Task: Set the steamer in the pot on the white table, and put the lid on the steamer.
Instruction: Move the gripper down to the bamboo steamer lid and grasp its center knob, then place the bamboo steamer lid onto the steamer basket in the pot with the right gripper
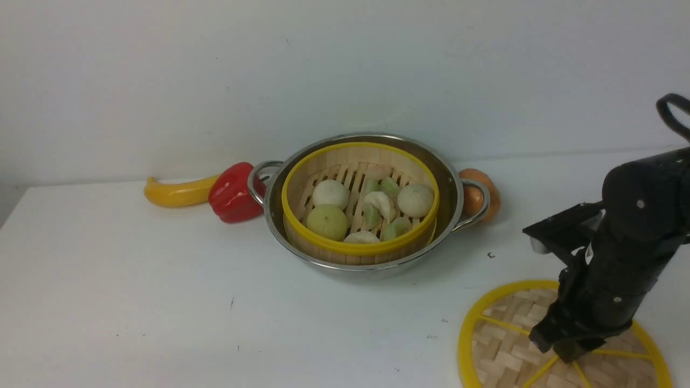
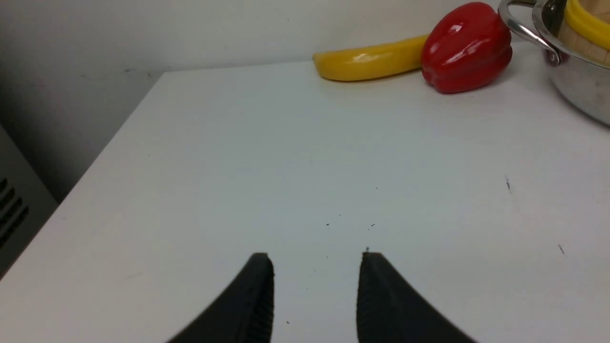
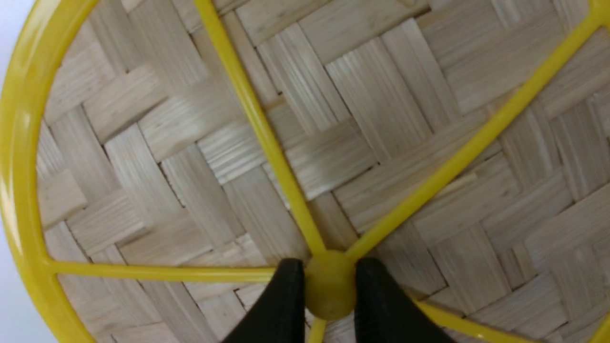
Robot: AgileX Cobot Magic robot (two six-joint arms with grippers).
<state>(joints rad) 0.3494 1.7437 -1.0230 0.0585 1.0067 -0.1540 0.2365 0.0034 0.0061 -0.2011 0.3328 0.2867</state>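
- Right gripper [image 3: 329, 272]: pointed down at the lid [image 1: 501, 334]; its two black fingers [image 3: 286, 300] are set against either side of the yellow knob [image 3: 330, 288], which is pinched between them.
- Lid: laid flat on the table [image 1: 161, 302] at the near right corner, partly cut off by the front view's edge; woven bamboo, yellow rim and spokes are seen. It is well apart from the pot [image 1: 350, 268].
- Left gripper [image 2: 317, 259]: jaws are held apart with a clear gap; nothing is between them, only bare table below. It is not seen in the front view.
- Pot: shiny steel, two loop handles, stood at mid-table towards the back wall.
- Steamer [image 1: 358, 248]: seated upright inside the pot, its yellow rim level with or just above the pot's rim; uncovered.
- Contents of steamer: round pale buns [image 1: 330, 194] and greenish dumplings [image 1: 396, 229], spread on the slatted floor.
- Red pepper [image 1: 232, 194]: placed just beside the pot's left handle.
- Yellow vegetable [image 1: 172, 192]: laid lengthwise, touching the pepper's far side.
- Orange-brown round item [image 1: 485, 188]: placed behind the pot's right handle, partly hidden.
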